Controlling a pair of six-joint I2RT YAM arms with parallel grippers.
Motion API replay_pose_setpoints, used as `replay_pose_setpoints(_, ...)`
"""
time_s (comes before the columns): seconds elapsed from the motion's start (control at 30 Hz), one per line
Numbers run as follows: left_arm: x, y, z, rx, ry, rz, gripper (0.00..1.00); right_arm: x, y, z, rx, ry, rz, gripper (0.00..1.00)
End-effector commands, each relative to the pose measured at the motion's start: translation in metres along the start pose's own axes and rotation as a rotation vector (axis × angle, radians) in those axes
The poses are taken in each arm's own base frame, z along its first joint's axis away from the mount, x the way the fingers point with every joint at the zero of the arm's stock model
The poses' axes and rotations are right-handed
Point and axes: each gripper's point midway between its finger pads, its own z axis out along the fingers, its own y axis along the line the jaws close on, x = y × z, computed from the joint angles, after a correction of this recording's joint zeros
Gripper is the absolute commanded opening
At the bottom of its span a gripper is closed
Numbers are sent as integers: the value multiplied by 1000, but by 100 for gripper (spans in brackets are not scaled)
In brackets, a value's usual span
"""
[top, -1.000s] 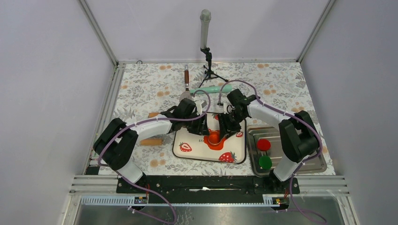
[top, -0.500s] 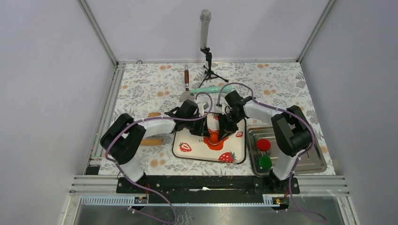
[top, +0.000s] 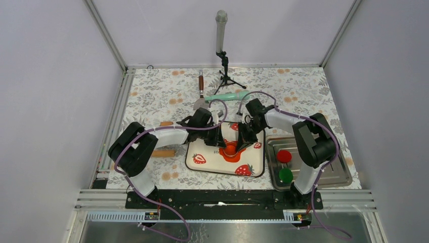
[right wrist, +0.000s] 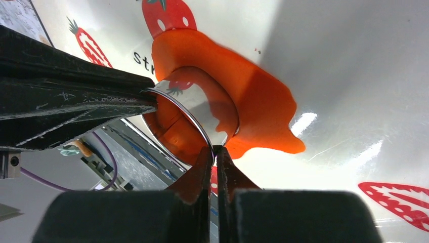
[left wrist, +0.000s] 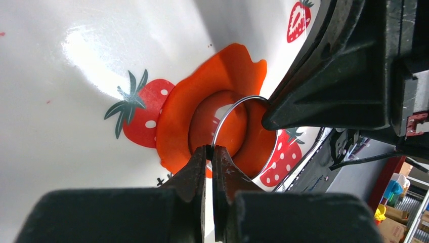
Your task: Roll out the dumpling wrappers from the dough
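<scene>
Floral surface [top: 313,91], strawberry-print board [top: 212,163] at centre, left gripper [left wrist: 209,148] and right gripper [right wrist: 214,149] facing over it, orange-red dough [left wrist: 177,116] flat on board, glossy ragged sheet, no clear long axis, metal ring cutter [right wrist: 197,109] upright in it, both grippers' jaws pinching its wall.

Bright, even light overall; wrist views show white glare patches on the glossy board [left wrist: 86,45].
</scene>
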Motion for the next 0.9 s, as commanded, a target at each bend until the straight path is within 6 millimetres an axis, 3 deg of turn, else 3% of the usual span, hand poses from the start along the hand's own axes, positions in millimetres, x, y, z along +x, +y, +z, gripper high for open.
replay_pose_setpoints(0.0, 32, 50, 18, -148, 46, 1, 0, 25, -44, 33, 124, 85, 11, 0)
replay_pose_setpoints(0.2, 33, 53, 16, -164, 55, 15, 0, 23, -62, 43, 148, 120, 56, 0)
replay_pose_setpoints(0.43, 41, 62, 13, -190, 58, 35, 0, 26, -68, 42, 166, 117, 35, 0)
replay_pose_setpoints(0.57, 23, 45, 8, -145, 25, 97, 0, 12, -52, 29, 139, 64, -3, 0)
replay_pose_setpoints(0.77, -3, 1, -2, -8, 30, 169, 0, -1, -19, 10, 40, 44, -53, 0)
replay_pose_setpoints(0.87, -8, -4, -5, -3, 40, 176, 0, -4, -13, 2, 40, 33, -79, 0)
